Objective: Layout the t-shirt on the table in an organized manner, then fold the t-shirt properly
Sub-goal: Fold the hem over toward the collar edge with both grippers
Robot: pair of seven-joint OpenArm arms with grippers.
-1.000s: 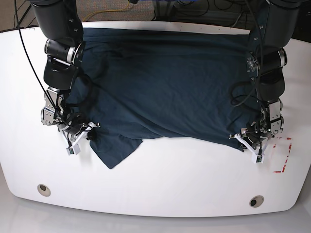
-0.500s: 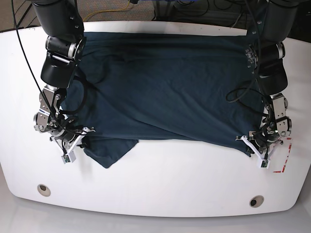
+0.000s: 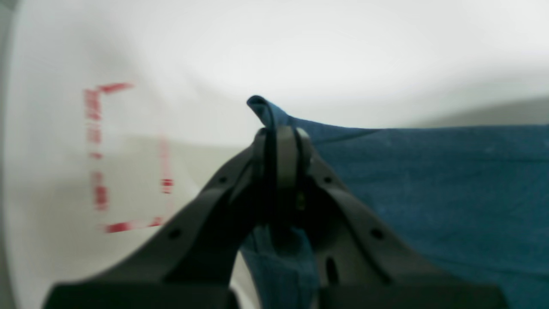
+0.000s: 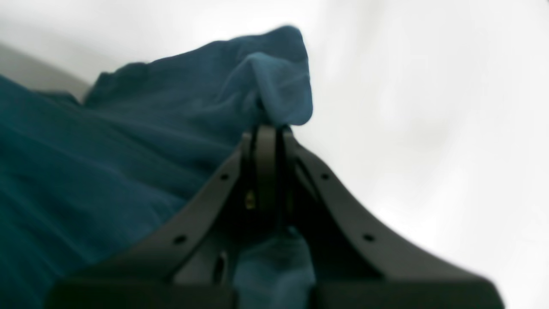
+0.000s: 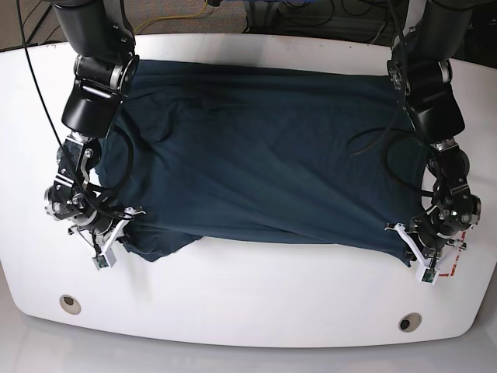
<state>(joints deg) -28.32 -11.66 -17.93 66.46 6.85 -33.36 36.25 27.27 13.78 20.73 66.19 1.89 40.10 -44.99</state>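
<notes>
left arm: reaches down at the base view's right, wrist bent low
left hand (image 5: 420,259): jaws pressed together on the t-shirt (image 5: 272,155) hem
right arm: reaches down at the view's left
right hand (image 5: 112,241): jaws pinched on a bunched shirt corner

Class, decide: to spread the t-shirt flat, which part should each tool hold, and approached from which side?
Hold the t-shirt by its two near-edge corners, approached from the table's far side: the left tool and right tool pinch there, and the cloth between lies taut.
</notes>
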